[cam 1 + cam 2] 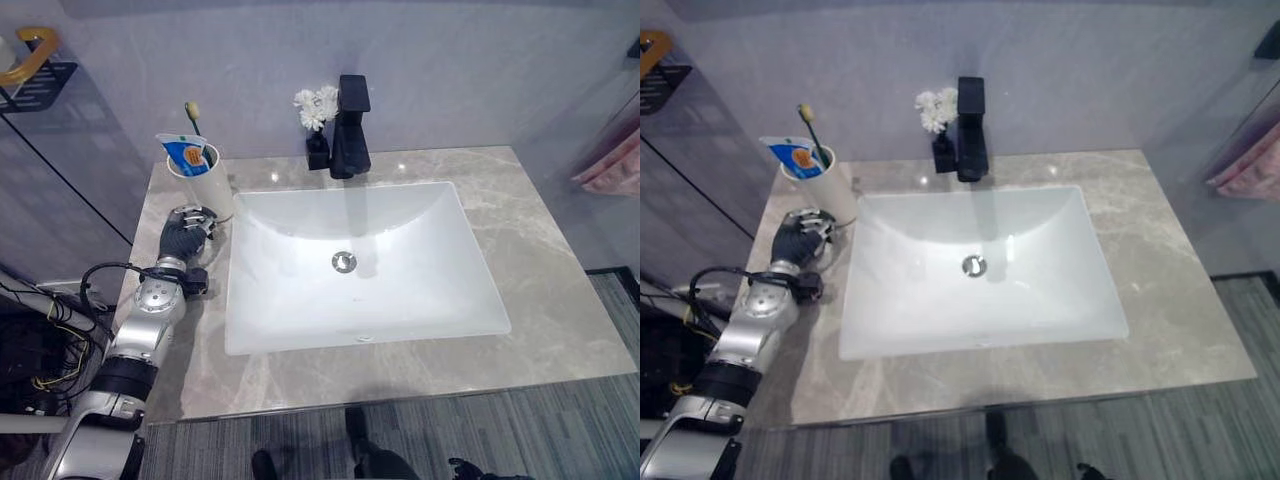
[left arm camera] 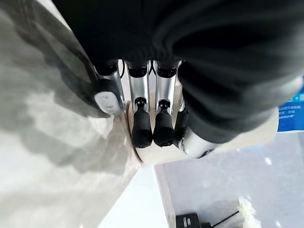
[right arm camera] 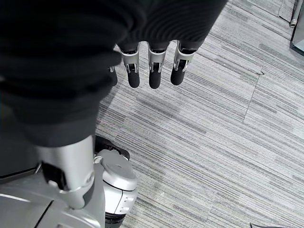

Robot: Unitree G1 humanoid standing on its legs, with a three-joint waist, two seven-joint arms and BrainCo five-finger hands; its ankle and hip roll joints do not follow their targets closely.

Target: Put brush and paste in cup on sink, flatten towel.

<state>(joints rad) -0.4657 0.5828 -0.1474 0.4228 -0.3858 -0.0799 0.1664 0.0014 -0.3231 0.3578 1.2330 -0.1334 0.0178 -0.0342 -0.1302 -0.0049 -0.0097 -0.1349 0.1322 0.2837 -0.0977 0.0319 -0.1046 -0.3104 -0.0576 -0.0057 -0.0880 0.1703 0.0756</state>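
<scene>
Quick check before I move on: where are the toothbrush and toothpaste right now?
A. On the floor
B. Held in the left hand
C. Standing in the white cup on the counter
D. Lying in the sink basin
C. The toothbrush and toothpaste stand in the white cup on the counter, left of the basin, with the left hand at the cup's base.

A white cup (image 1: pixel 200 180) stands upright at the bench's far left, holding a toothbrush (image 1: pixel 191 117) and a blue-and-white paste tube (image 1: pixel 184 152).
</scene>
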